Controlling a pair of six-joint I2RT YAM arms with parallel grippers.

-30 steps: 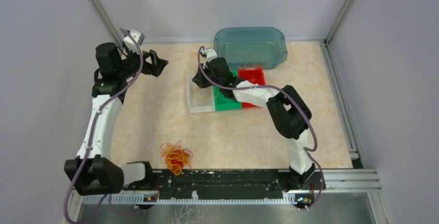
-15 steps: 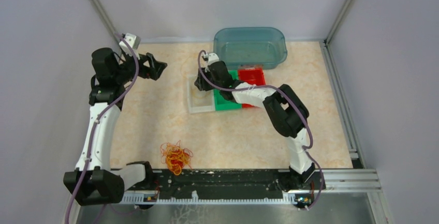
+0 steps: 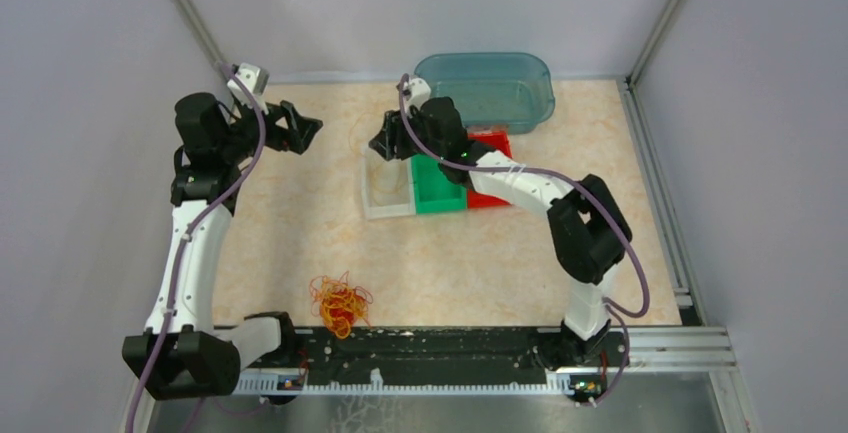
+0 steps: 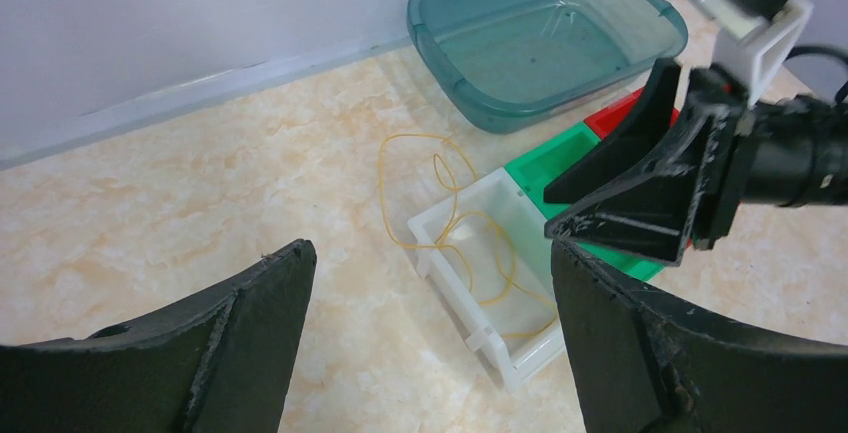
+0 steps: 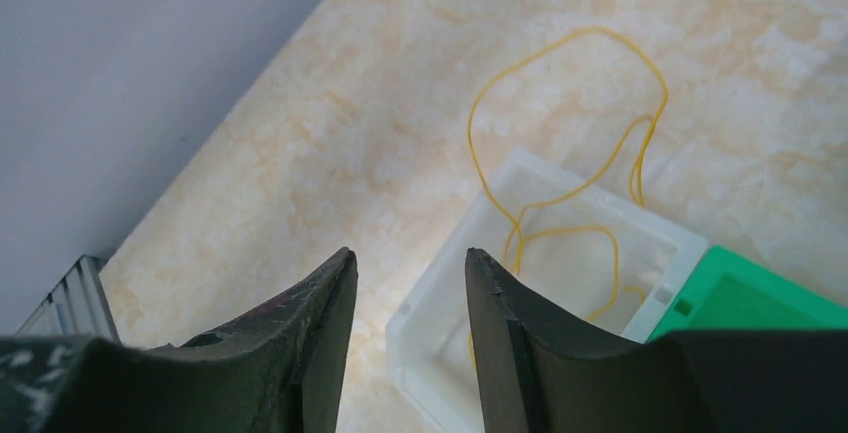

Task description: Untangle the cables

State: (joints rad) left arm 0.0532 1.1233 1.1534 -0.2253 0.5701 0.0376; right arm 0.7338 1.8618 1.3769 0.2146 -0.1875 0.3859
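**Right gripper lets go of a yellow wire over the white bin**

The right gripper [image 5: 410,258] has lifted higher over the white bin [image 5: 580,188] and now hangs above its far rim, fingers a little apart with nothing between them. The left gripper [image 3: 305,131] hovers over the far left of the table [image 3: 300,233], spread wide and empty.

One yellow wire [image 5: 595,29] lies partly inside the white bin, its loop spilling over the far rim onto the table. That looks like one strand sorted out, though not fully in. The rest of the cables [image 3: 340,305], a red, orange and yellow clump, sit near the front edge, well apart from both grippers, so most of the work remains.

From above the loose wire barely shows. The right arm covers part of the green bin [image 3: 435,193], so its contents cannot be told. Single strands in the clump cannot be made out
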